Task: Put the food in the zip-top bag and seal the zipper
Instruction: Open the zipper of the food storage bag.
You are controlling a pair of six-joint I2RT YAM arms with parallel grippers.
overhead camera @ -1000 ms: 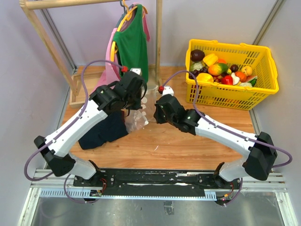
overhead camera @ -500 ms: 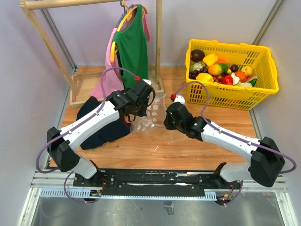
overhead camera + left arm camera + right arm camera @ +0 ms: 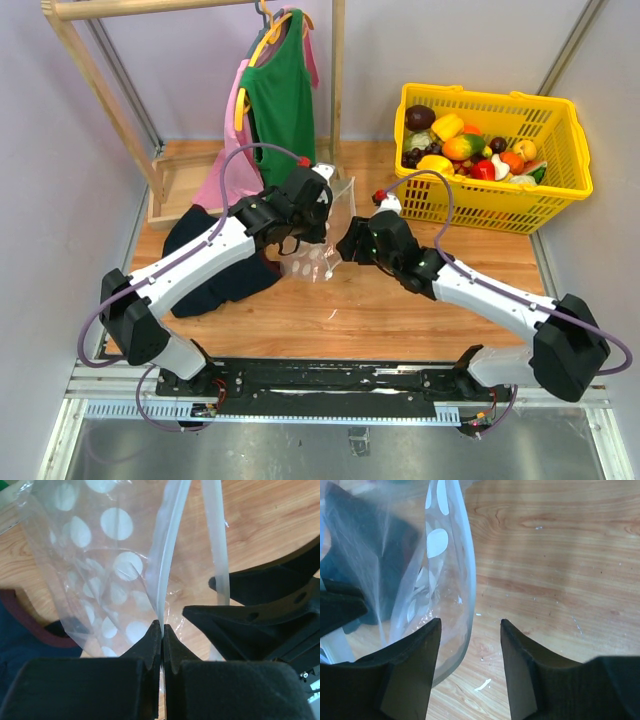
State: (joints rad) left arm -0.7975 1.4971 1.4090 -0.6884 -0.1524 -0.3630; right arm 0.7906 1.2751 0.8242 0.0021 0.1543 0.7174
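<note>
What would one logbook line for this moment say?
left pincer: shut on zipper | right pincer: open, other rim in its gap | zip-top bag: mouth open | food: in yellow basket

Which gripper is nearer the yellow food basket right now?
Right. The right gripper sits just left of the yellow basket; the left gripper is farther left, pinching the zip-top bag.

No text, label, brand or number can be read anywhere.
</note>
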